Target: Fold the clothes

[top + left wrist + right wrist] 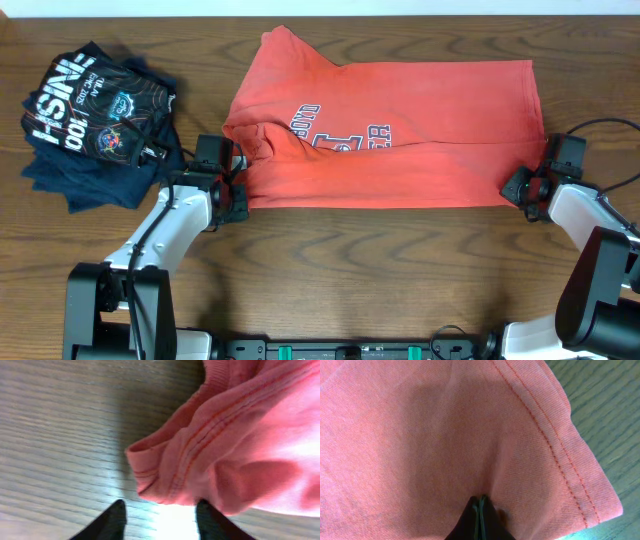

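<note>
- Right now the shirt (400, 120) lies spread across the middle of the table (330, 270), collar end left, hem end right. It looks doubled along its length, with a crease cutting through the chest print.
- Left gripper (160, 519): jaws stand parted with only bare wood between them, so it holds nothing. A rumpled, ribbed edge of the shirt sits just ahead of the fingers. I cannot tell whether one finger touches it.
- Right gripper (480, 510): jaws pressed together at the hem corner. Creases in the cloth run to the tips, so it appears to pinch a thin bit of fabric.
- Risk: one end is free and the other pinched. A pull or lift by the right arm alone would likely drag the shirt sideways and skew the long fold.
- Risk: the left edge is bunched. Folding over that lump would leave a thick, crooked end.
- Risk: a fresh grasp at the left could catch only the top layer, and the layers would then peel apart on lifting.
- Risk: the right pinch looks shallow. The cloth may slip out mid-lift and the corner would drop.
- Lesser risk: the dark shirts (95, 115) lie near the left arm, and a wide swing could snag that pile.
</note>
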